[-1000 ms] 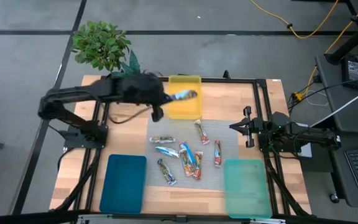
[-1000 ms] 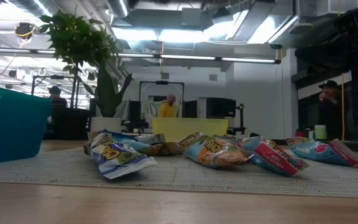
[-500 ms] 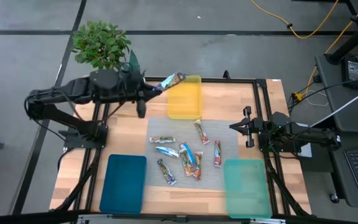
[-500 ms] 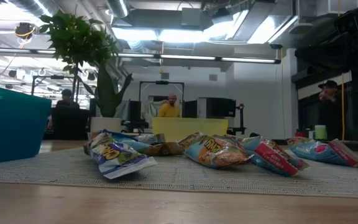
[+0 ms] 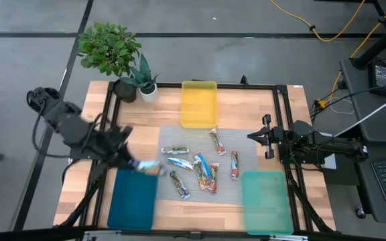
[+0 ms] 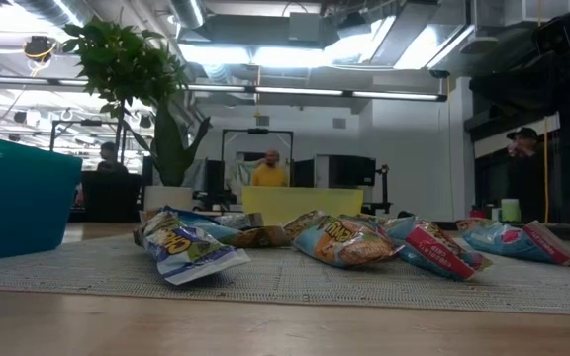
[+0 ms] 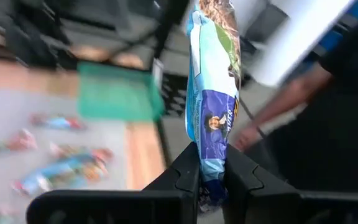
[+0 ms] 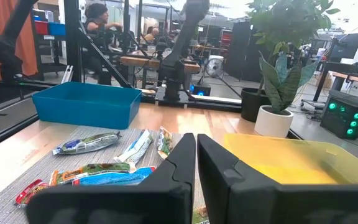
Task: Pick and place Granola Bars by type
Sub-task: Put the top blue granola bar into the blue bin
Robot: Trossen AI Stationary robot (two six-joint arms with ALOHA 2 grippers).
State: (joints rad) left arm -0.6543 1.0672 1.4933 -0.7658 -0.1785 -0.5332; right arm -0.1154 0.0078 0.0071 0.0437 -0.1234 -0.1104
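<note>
At left of the high view, I see the left gripper (image 5: 131, 159) over the blue tray's (image 5: 133, 201) upper edge, jaws clamped on a blue-and-white bar (image 7: 211, 93). At centre, eight bars (image 5: 200, 167) lie on the grey mat (image 5: 179, 137). At right, the right gripper (image 5: 263, 136) waits, jaws closed, empty.
</note>
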